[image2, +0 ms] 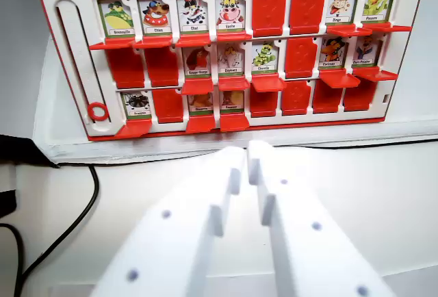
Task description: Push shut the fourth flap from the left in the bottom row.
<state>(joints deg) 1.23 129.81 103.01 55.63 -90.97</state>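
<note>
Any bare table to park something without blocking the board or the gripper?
Bare table on the wrist view's right, between the board and the gripper. A smaller patch at left, between the cable and the gripper. Crowded: the strip under the board's bottom row, where the fingertips almost reach the open flaps.

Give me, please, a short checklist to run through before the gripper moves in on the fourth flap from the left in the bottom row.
1. Target flap found and open, its picture card showing: ok.
2. Gripper clear of the game board, short of its lower edge: ok.
3. Gripper lined up with the target: ok, roughly; the tips sit slightly to the wrist view's right of it.
4. Jaws nearly together, nothing between them: ok.
5. Third flap beside the target also open, so a slip could knock it: not ok.
6. Black cable out of the path, off to the wrist view's left: ok.
</note>
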